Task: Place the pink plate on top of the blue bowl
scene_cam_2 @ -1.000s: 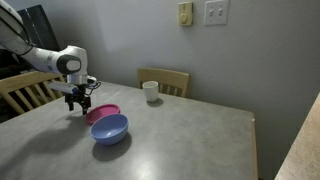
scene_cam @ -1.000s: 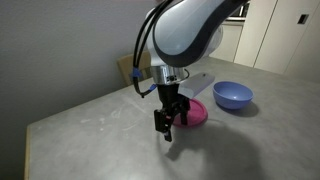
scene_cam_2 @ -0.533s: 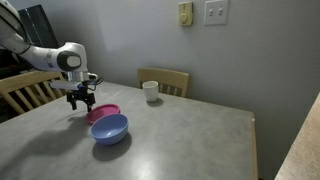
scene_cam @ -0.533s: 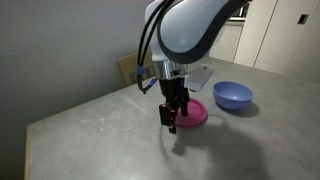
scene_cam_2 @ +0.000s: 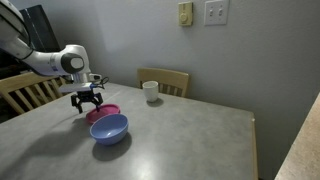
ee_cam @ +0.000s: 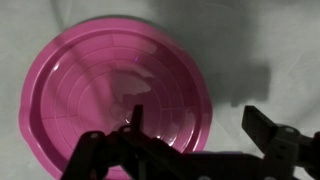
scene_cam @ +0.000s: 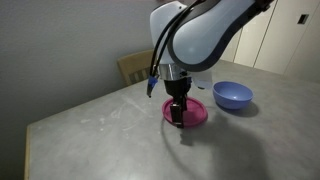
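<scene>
My jaws are spread wide and empty, hanging low over the pink plate, which lies flat and right way up on the grey worktop. In the wrist view one finger sits above the inside of the plate and the other finger stands out past the rim, over bare worktop, so I straddle the edge on that side. In both exterior views the plate lies just beside the blue bowl, with a narrow gap showing between them in the first, and in the second a white mug stands well apart near the far edge. I judge the plate to be light, stiff plastic, glossy and so rather slippery. The low raised rim is the only place to take hold, since the flat middle gives me nothing to pinch. A grip on one edge will let the plate droop or swing, so I would close firmly, lift gently and keep it level. The bowl looks light too and could slide if I bump it when setting the plate down.
</scene>
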Controlling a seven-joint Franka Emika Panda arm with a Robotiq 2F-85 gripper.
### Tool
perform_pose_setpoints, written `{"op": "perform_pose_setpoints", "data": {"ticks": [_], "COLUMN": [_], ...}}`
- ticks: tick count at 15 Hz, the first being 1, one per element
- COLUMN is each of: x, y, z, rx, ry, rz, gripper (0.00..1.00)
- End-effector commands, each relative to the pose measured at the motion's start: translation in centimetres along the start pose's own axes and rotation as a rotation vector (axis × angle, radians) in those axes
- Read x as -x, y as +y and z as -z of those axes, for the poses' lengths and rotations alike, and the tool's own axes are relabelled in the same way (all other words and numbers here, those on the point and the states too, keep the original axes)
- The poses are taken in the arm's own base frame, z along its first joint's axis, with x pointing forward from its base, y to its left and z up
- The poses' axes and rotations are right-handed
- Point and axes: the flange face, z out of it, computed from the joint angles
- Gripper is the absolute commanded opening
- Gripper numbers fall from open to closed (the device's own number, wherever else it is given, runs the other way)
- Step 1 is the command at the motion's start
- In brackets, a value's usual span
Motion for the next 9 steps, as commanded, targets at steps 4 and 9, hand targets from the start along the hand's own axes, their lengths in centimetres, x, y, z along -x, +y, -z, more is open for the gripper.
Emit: {"op": "perform_pose_setpoints", "data": {"ticks": [4,9], "x": [-0.5,-0.3], "y": [0.9,0.7], "z": [-0.7,-2.4], "rx": [0.010,-0.020], "ry": [0.118,0.133], "rz": [0.073,0.039], "gripper": [1.00,1.00]}}
